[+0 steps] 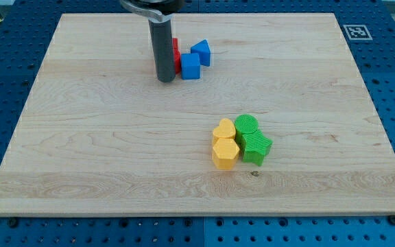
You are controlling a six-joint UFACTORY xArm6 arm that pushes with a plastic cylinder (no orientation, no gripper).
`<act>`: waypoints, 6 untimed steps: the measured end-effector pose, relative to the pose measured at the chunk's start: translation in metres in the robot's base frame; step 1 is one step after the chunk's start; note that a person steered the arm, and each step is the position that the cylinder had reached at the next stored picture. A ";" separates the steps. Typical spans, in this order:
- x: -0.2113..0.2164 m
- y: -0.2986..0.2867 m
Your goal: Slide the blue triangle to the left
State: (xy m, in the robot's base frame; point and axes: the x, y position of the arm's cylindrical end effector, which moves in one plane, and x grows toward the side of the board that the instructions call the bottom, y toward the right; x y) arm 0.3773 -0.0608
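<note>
Since my tip [165, 79] sits on the left side of the far cluster, just beside the red blocks [175, 55] and the blue cube [190, 66], it is on the wrong side for a leftward shove. The blue triangle [201, 52] lies at the right of that cluster, far on the desk [81, 137], touching or nearly touching the blue cube. To do this well, I judge the rod should swing round the far or near side of the group without brushing it, settle just right of the triangle, then push straight left. The cube and red blocks stand in the way, so a path slightly far of them would likely keep the triangle from dragging them along.

No jaws exist on this arm; only a plain rod.

Counted: two blue blocks, two red blocks partly hidden behind the rod, two yellow blocks [224, 143], two green blocks [252, 138], the last four huddled together near the right of centre.
</note>
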 end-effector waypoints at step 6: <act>-0.038 0.112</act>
